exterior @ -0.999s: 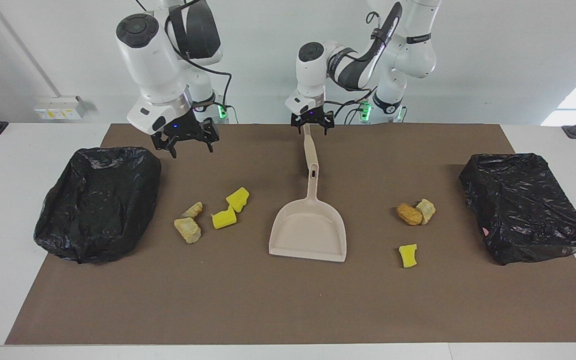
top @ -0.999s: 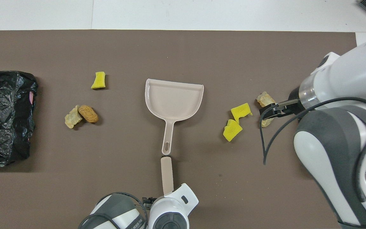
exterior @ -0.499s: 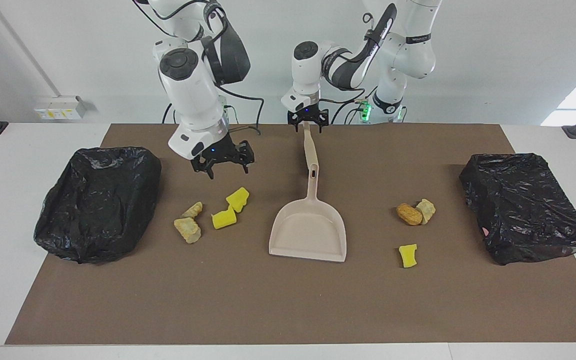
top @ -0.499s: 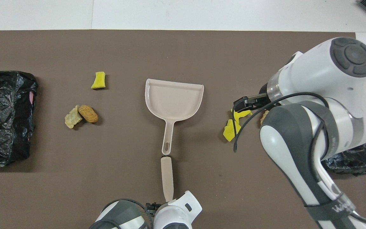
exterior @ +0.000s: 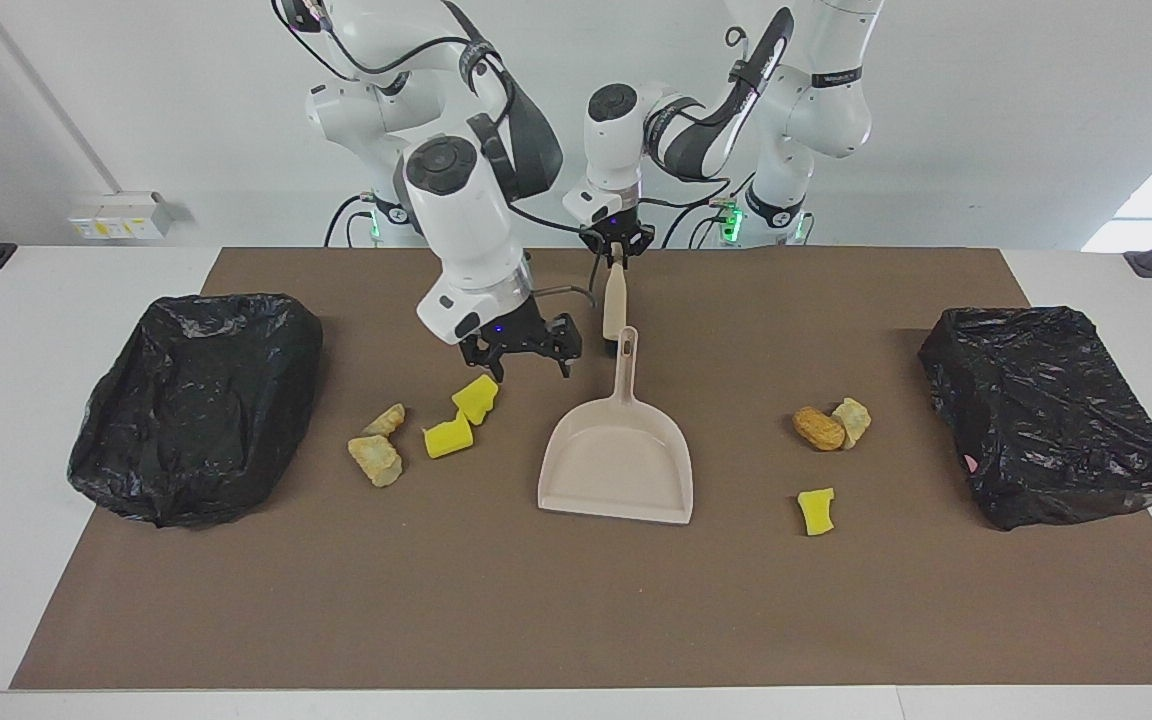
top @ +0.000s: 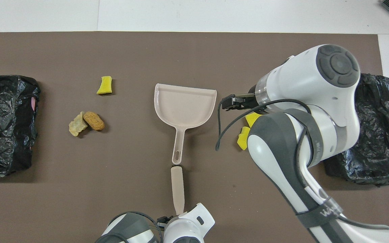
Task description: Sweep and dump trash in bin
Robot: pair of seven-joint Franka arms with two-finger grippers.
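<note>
Two arms bent low; left gripper (exterior: 616, 262) pinches brush handle (exterior: 614, 305).

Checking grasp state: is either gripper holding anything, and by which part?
Left gripper is shut on the beige stick, at its robot-side end. Right gripper holds nothing.

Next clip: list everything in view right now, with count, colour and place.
bins: 2, black-bagged, one at each end of the mat
dustpan: 1, beige, mid-mat, handle toward the robots
sponge chunks: 3, yellow, two toward the right arm's end, one toward the left arm's
pale lumps: 3, beige, two beside the paired chunks, one beside the brown lump
brown lump: 1, orange-brown, toward the left arm's end
stick: 1, beige, above the dustpan's handle end
mat: 1, brown
left gripper: shut on stick
right gripper: open, in the air by the dustpan's edge
</note>
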